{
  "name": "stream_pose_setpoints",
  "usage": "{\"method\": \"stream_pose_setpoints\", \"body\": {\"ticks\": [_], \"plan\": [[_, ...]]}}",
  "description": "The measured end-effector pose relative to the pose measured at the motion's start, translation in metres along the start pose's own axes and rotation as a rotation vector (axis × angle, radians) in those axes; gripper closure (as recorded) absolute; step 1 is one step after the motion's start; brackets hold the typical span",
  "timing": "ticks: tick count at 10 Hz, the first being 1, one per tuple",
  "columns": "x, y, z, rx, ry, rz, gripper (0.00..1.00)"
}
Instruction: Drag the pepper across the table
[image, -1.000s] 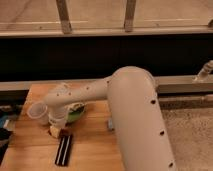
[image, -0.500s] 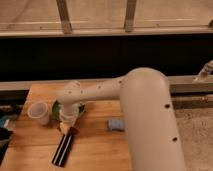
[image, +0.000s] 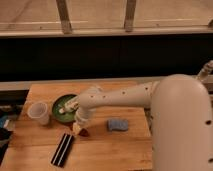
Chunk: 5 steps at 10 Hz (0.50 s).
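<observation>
My claw (image: 78, 128) is down low over the table (image: 115, 150), a little left of its middle. I cannot tell how it is set from here. Its tip looks pale and is just above the wood.

The pepper (image: 85, 133) is just beside my claw tip, on its right and a bit lower. It is small and dark red. It touches my claw. It moves along with my claw and is not in any dish.

Just behind my claw is a green bowl (image: 59, 116). My wrist covers part of its right side. There is something pale inside it, but I cannot tell what it is.

To the left of the bowl stands a clear plastic cup (image: 39, 112). It is upright and near the bowl.

In front of my claw, closer to the table's front edge, lies a black ridged bar (image: 62, 149). It is tilted. It is near the pepper but apart from it.

To the right of the pepper lies a blue sponge (image: 117, 124), flat on the wood and apart from the pepper.

My big white arm (image: 125, 97) reaches in from the right, over the table.
</observation>
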Motion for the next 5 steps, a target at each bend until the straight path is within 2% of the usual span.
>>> {"method": "stream_pose_setpoints", "body": {"ticks": [2,5], "plan": [[0.0022,-0.0006,-0.0026,0.001,-0.006,0.007,0.85],[0.0018,0.0000,-0.0024,0.001,-0.006,0.005,0.72]]}}
